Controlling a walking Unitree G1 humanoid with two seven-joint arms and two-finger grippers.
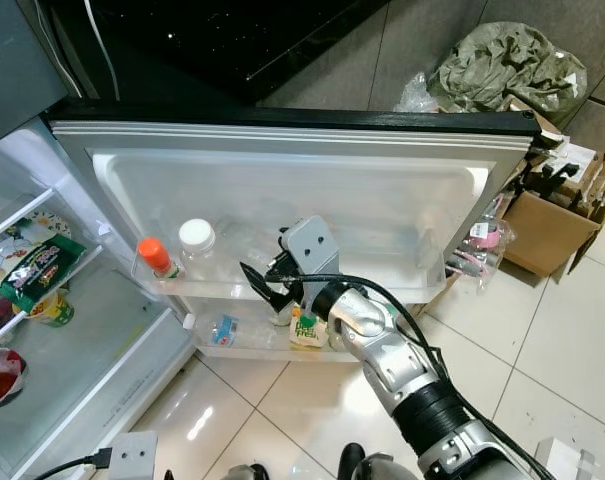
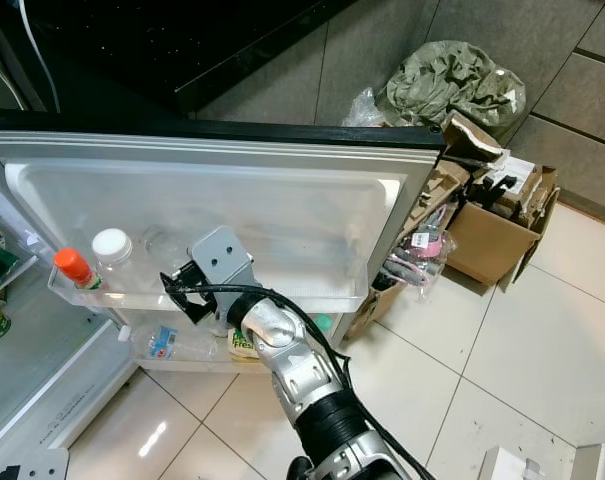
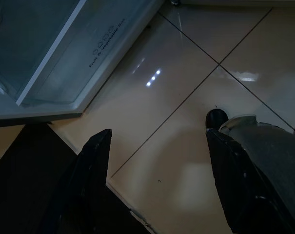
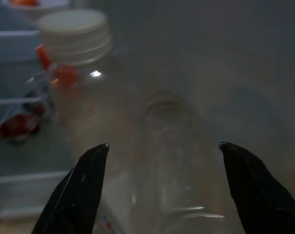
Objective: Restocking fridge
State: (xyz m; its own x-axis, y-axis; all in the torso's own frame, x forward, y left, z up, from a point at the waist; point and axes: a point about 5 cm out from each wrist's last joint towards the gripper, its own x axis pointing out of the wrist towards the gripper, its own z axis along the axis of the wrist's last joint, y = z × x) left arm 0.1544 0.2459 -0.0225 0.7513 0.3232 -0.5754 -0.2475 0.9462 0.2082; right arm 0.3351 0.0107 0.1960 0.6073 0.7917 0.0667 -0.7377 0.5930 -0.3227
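Right arm nearest, its right gripper (image 1: 267,290) wide open and empty at the fridge door's upper shelf (image 1: 402,278), just before a clear lidless bottle (image 4: 174,156) beside the white-capped bottle (image 1: 196,240); placing looks done, next likely withdrawing clear; left gripper (image 3: 157,146) hangs wide over floor.

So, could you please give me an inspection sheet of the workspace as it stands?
Surface: open fridge door, two door shelves; pale tiled floor.
Job's things: white-capped bottle and orange-capped bottle on upper door shelf; small packs on lower one.
Clutter: cardboard box, grey bag beyond the door.
Grippers: right gripper open, empty, facing a clear bottle; left gripper open above floor.
Cables: black cable along right arm; plug by fridge.
Surroundings: fridge interior stocked with food.
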